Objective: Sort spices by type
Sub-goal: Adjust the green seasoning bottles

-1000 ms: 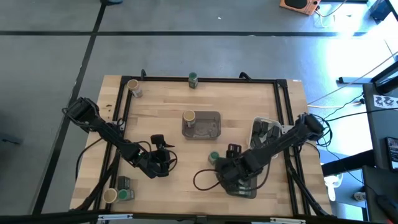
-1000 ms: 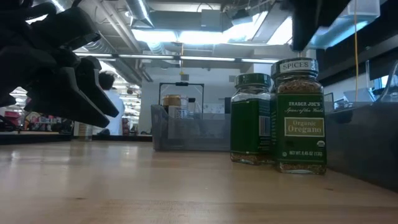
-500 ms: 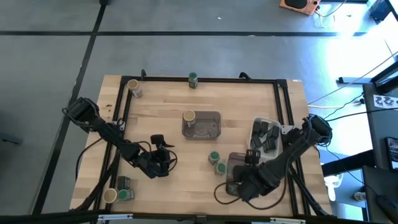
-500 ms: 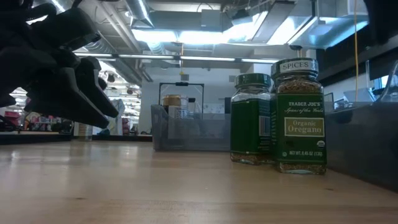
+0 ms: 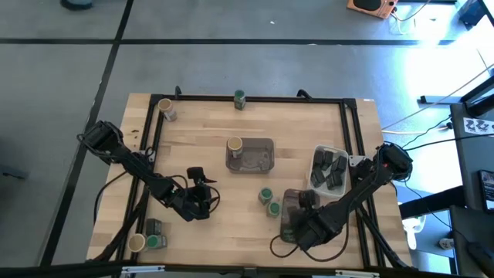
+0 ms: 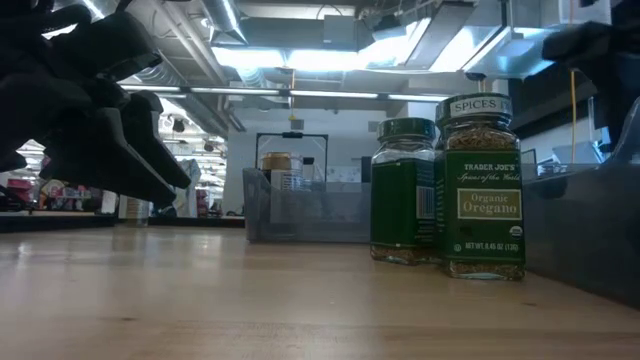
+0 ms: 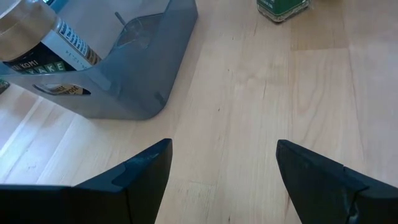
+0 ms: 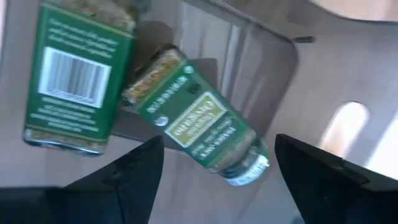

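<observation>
Over the dark tray (image 5: 289,210) at the counter's (image 5: 216,170) front right, the right hand (image 5: 307,199) has pulled back from the two green-lidded jars (image 5: 269,201) it was crowding a second ago, fingers spread wide and empty. That reads as a release: the pair now stands upright and touching just beside the tray, labelled oregano in the low view. In the right wrist view another jar looks tilted, lying on its side in the dark tray. The left hand (image 5: 199,188) waits mid-counter, equally wide, near the grey tray (image 5: 258,157) holding a tan-lidded jar (image 5: 235,144).
</observation>
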Tool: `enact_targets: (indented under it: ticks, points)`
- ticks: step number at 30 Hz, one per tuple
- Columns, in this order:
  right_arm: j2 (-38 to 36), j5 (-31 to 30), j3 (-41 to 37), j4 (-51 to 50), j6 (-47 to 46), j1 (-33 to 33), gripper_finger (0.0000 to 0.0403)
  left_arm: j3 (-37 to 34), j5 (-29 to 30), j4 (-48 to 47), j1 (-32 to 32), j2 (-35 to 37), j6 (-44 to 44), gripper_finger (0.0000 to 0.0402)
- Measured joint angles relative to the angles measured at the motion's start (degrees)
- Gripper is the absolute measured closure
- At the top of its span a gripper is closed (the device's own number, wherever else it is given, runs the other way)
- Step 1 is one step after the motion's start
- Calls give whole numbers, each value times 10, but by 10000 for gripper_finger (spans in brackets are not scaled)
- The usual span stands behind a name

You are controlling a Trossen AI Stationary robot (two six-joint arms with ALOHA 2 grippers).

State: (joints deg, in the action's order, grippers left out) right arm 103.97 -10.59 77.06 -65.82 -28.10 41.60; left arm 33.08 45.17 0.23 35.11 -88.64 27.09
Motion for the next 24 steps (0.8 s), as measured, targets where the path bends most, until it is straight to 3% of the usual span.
enact_targets:
  ticks: [14, 24]
  points:
    - [0, 0, -71, 75, 75, 0, 101, 0, 0, 0, 0, 0, 0, 117]
    - [1, 9, -97, 126, 74, -5, 113, 0, 0, 0, 0, 0, -1, 117]
